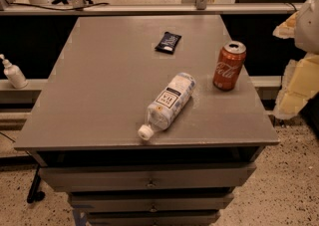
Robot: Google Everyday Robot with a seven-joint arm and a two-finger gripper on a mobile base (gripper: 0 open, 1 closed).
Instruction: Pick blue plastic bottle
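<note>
Likely light, slick and squashy, the blue plastic bottle (168,101) lies sideways near the bench (99,70) front; we'd grip mid-label. The gripper (299,75) hovers far right, jaws wide open.

Grey drawer cabinet (99,85) on speckled terrazzo floor (294,195); metal rail (149,9) behind; dim light.

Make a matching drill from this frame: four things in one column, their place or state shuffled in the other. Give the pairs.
1 blue plastic bottle
2 Coca-Cola can
3 dark packet
4 hand

A upright, right side of table
B right frame edge, off the table
C lying on its side, near front edge
D flat, far middle

Pairs: 1-C, 2-A, 3-D, 4-B
</note>
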